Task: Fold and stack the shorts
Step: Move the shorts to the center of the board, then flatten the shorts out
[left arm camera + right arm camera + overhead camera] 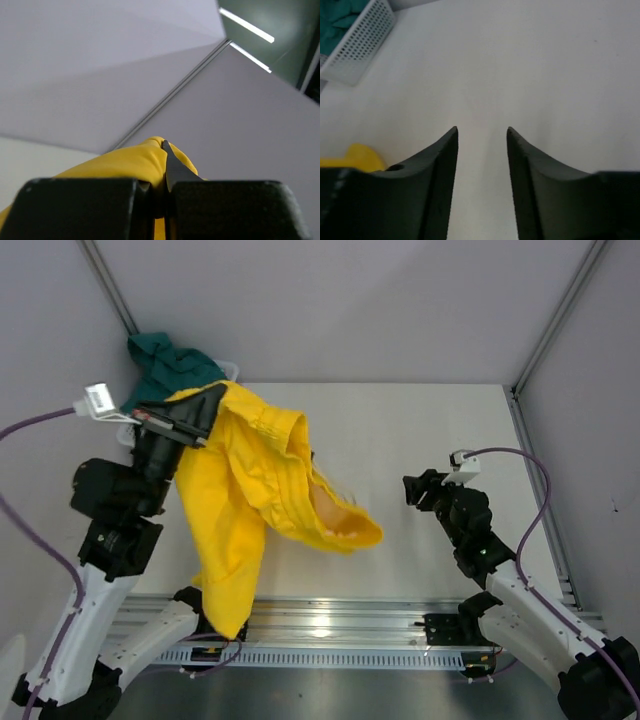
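Two pairs of soft shorts are in view. At the far left and to the back, the dark teal-green fabric shorts (170, 362) lie bunched in the white perforated plastic basket (229, 368). The left arm hides much of both, and the right wrist camera catches only a corner of the teal-green cloth above the basket's mesh wall.

Just right of the basket, the left gripper (205, 405) is raised above the table, its fingers (80, 205) pinched tight on the bright yellow fabric shorts (250, 490). Its own wrist camera shows the two black fingers meeting with a fold of yellow cloth squeezed between them. The yellow pair hangs from that grip. One long part drapes down in front of the metal rail (340, 625) at the near edge. Another part spreads rightward, its lower end close to the pale tabletop (430, 420), though I cannot tell whether it rests there. Any logo or drawstring is lost in the folds, and no lettering on the cloth is readable.

Well to the right and apart from the cloth, the right gripper (412, 488) sits low over the table. Its fingers are moderately parted with nothing between them. A tip of yellow cloth shows at the left edge of its camera view.
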### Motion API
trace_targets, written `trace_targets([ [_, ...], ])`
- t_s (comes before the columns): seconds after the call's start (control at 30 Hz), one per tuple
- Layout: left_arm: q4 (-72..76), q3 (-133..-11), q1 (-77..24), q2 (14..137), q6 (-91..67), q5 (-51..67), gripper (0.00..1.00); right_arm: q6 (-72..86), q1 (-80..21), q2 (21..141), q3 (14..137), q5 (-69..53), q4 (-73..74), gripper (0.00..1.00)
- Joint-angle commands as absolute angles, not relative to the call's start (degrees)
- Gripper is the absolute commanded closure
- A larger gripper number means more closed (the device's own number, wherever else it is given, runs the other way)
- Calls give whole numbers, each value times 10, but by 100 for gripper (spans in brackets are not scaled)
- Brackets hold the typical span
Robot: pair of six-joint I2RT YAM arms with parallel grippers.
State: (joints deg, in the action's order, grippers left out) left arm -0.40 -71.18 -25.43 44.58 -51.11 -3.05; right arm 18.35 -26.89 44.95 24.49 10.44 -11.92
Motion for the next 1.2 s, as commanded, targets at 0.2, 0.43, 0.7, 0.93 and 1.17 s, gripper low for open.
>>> trace_targets([
  [0.2, 46, -464, -309, 448, -529, -43, 100, 204, -265, 431, 236, -80, -207, 26],
  [0.43, 76, -348, -312, 432, -541, -61, 100, 218, -269, 482, 223, -246, -304, 20],
  [0.7, 71, -343, -316, 429, -546, -61, 100, 195, -329, 614, 263, -339, -352, 16],
  [0.93, 32, -358, -318, 416, -544, -55, 100, 52, -467, 607, 304, -137, -250, 6],
  [1.17, -15, -379, -318, 393, -530, -58, 100, -41, -533, 606, 376, -43, -173, 1],
])
